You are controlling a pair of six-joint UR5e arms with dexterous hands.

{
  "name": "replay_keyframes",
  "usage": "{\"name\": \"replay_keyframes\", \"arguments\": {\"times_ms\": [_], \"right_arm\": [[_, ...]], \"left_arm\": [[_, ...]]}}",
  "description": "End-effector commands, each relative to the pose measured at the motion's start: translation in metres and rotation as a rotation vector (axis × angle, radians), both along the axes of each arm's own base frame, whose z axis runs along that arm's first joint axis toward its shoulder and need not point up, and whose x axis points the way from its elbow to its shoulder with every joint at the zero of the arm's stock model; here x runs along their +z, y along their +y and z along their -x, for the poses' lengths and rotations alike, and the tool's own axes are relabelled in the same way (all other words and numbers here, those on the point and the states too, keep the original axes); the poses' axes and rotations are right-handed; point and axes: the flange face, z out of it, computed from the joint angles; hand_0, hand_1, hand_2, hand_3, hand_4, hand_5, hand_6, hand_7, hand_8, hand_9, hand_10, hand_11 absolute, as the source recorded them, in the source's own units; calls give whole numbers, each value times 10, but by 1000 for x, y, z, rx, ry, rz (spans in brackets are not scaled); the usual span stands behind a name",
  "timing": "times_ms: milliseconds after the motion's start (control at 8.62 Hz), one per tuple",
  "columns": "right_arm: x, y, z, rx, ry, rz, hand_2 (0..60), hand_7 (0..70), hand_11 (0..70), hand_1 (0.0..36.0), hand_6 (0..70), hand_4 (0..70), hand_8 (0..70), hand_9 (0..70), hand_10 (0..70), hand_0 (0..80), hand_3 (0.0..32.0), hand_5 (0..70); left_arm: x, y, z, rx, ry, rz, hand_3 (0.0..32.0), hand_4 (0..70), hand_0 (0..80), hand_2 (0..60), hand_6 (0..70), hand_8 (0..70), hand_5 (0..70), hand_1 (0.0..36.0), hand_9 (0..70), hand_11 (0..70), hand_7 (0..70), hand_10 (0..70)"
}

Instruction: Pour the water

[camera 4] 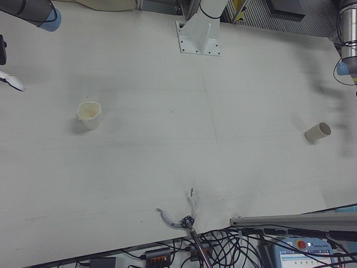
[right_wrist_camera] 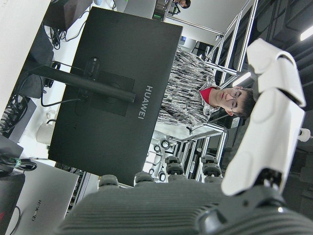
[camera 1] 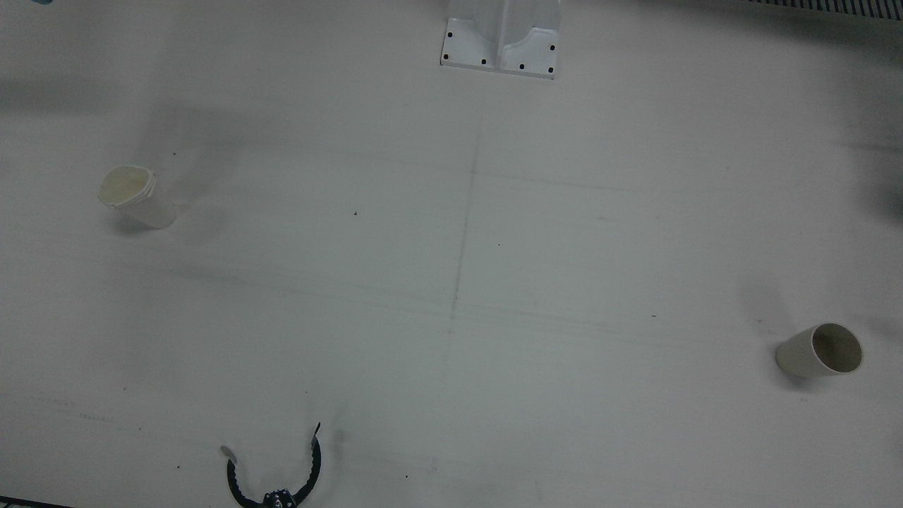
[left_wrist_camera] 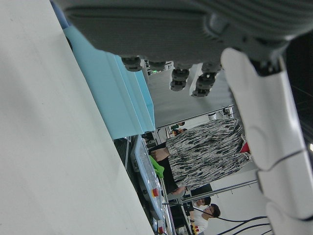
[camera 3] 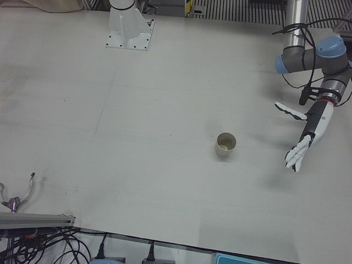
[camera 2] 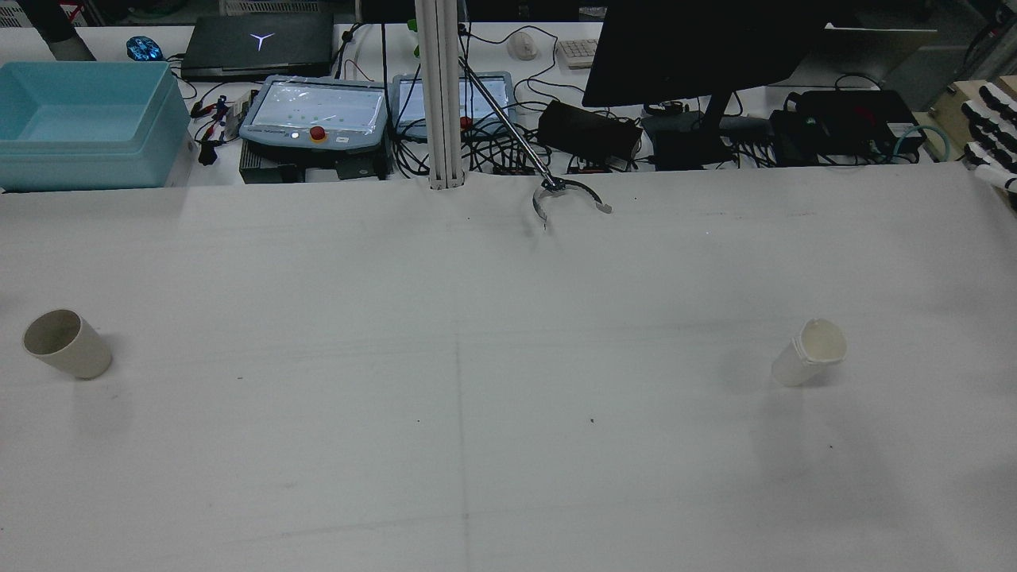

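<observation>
A white paper cup (camera 2: 67, 343) stands on the robot's left side of the table; it also shows in the front view (camera 1: 822, 351), the left-front view (camera 3: 225, 144) and the right-front view (camera 4: 318, 132). A second white cup (camera 2: 810, 351) with a crumpled rim and pale yellowish inside stands on the robot's right side, also in the front view (camera 1: 130, 194) and the right-front view (camera 4: 89, 114). My left hand (camera 3: 305, 137) hovers open, fingers spread, well off to the side of the first cup. My right hand (camera 2: 993, 135) is open at the table's edge, far from the second cup.
A black claw tool (camera 1: 275, 480) on a rod lies at the operators' edge of the table, also in the rear view (camera 2: 568, 195). A white pedestal base (camera 1: 501, 42) stands at the robot's side. A blue bin (camera 2: 79, 119), pendants and a monitor sit beyond the table.
</observation>
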Motion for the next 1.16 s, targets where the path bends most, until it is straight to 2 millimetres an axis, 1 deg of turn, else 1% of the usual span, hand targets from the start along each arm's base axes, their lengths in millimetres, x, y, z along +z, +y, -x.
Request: {"name": "replay_keyframes", "arguments": {"times_ms": [0,116,232,348,464,580,696,812,929,1045], "right_arm": [[1,-1,12,-22,6,1,229,50,0,195,94,0,8,0,0,477,34,45],[1,-2,19,-20,2,2,232,56,0,195,96,0,9,0,0,477,38,45],[0,-2,27,-21,-2,2,232,56,0,196,97,0,9,0,0,477,44,45],[1,-2,30,-29,-2,3,233,58,0,197,97,0,9,0,0,479,42,46],[2,-2,30,-28,-3,5,235,55,0,198,95,0,9,0,0,478,40,46],[3,-2,31,-29,-1,6,228,44,0,198,89,0,7,0,0,479,46,45],[3,-2,35,-37,1,7,228,36,0,197,87,0,7,0,0,478,46,45],[3,-2,38,-29,-2,8,224,32,0,196,86,0,7,0,0,477,46,44],[3,-2,39,-31,-2,8,226,42,0,194,90,0,8,0,0,475,42,45],[4,-2,42,-35,-2,10,228,42,0,193,91,0,8,0,0,476,44,45]], "left_arm": [[28,-5,-27,-8,14,12,0,217,537,0,94,8,0,98,0,42,72,17],[37,-12,-71,38,24,13,0,210,548,0,96,9,0,113,1,46,76,20],[31,-15,-105,62,-1,-7,0,191,569,0,92,8,0,139,0,51,65,21],[26,-21,-115,69,-17,-12,0,169,621,0,88,7,0,184,0,57,56,22],[23,-24,-117,74,-15,-13,0,172,698,0,92,11,0,214,0,53,59,17],[24,-25,-119,75,-19,-8,0,175,751,0,94,9,0,232,0,57,61,18],[19,-32,-123,75,-24,-7,0,181,791,0,97,9,0,246,0,62,63,21],[11,-41,-129,75,-29,-12,0,178,800,0,98,9,0,263,0,64,65,22],[4,-45,-138,81,-37,-31,0,178,797,0,98,9,0,266,0,63,65,21],[-2,-45,-150,101,-34,-33,0,190,728,0,98,9,0,240,0,59,65,20]]}}
